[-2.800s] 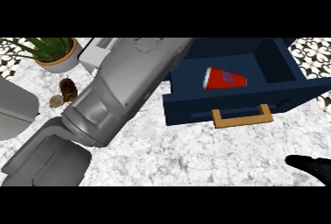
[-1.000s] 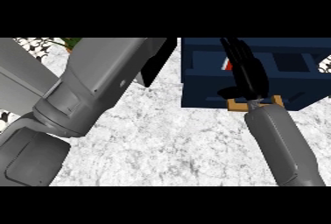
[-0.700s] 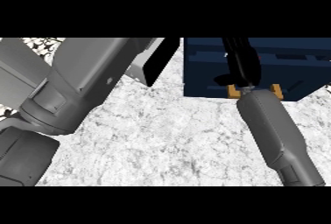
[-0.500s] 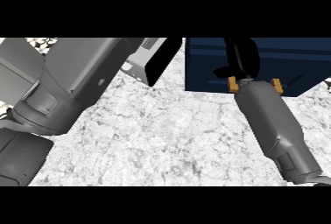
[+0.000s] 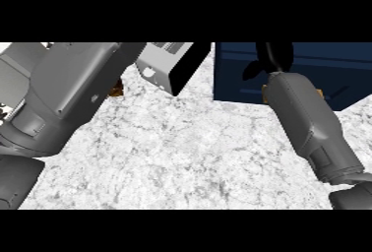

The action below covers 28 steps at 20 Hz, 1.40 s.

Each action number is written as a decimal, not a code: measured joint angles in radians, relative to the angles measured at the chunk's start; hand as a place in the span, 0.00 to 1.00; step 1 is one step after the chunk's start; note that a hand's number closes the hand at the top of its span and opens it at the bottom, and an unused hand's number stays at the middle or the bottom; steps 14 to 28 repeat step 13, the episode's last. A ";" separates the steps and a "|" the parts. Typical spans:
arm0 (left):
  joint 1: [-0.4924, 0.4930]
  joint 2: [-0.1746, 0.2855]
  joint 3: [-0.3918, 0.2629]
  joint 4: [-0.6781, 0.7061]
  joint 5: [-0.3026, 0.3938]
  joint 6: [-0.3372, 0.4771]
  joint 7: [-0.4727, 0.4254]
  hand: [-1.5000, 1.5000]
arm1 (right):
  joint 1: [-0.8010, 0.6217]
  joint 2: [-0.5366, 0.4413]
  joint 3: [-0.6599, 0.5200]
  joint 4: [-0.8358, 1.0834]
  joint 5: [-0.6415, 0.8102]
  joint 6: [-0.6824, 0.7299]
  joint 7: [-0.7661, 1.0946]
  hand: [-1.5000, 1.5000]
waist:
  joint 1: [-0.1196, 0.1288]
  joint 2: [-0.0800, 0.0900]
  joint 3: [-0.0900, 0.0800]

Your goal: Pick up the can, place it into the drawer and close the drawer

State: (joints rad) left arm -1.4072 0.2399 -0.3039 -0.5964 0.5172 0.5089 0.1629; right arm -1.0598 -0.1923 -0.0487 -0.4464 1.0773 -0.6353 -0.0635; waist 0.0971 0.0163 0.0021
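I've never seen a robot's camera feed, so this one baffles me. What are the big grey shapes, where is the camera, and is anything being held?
The camera sits in the robot's head and looks steeply down at a marbled white counter. The two grey shapes are its forearms, coming in from below. The left forearm runs out at the top, so that hand is unseen. The right forearm ends in a black right hand, whose fingers lie straight over a dark blue drawer. It holds nothing visible, and no can shows. Between the arms stands a grey box with a black side, perhaps an appliance.
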 measured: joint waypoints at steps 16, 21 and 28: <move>0.131 0.060 -0.013 -0.178 -0.005 -0.012 0.052 0.00 | -0.088 0.002 -0.084 0.112 -0.073 0.032 -0.149 0.00 | -0.001 0.015 0.008; 0.131 0.060 -0.013 -0.178 -0.005 -0.012 0.052 0.00 | -0.088 0.002 -0.084 0.112 -0.073 0.032 -0.149 0.00 | -0.001 0.015 0.008; 0.131 0.060 -0.013 -0.178 -0.005 -0.012 0.052 0.00 | -0.088 0.002 -0.084 0.112 -0.073 0.032 -0.149 0.00 | -0.001 0.015 0.008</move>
